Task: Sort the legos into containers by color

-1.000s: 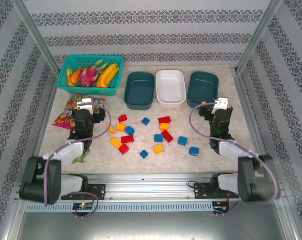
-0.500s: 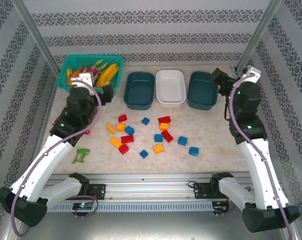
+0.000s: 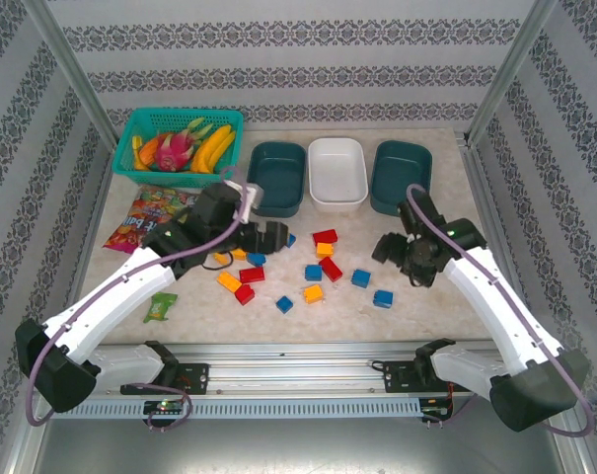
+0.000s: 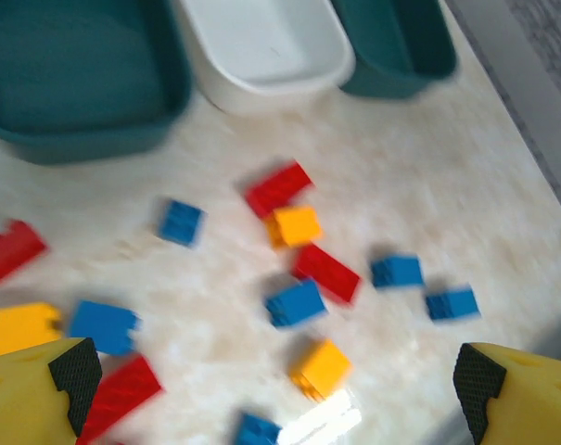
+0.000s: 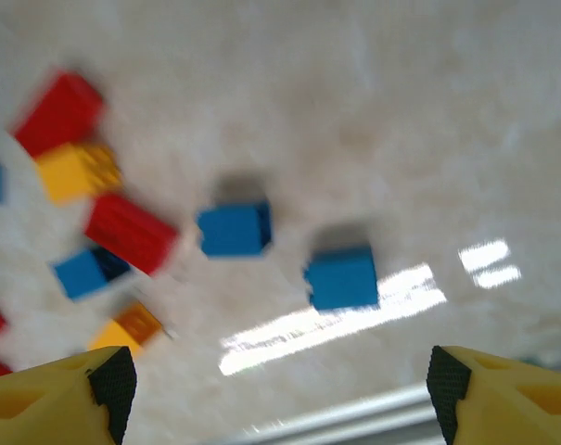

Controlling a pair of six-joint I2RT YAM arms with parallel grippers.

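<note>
Your left pincer (image 4: 275,375) stands wide and empty above the left side of the legos (image 3: 313,272). Your right pincer (image 5: 278,380), a little less wide, hangs over the blue ones at right. All legos lie loose on the bench (image 3: 416,316), just near of the three empty containers (image 3: 337,173).

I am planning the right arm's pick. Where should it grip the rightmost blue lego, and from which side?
Grip the blue lego by two opposite side walls, coming straight down. It is boxy and touches no other block, so the open right gripper should fit around it.
</note>
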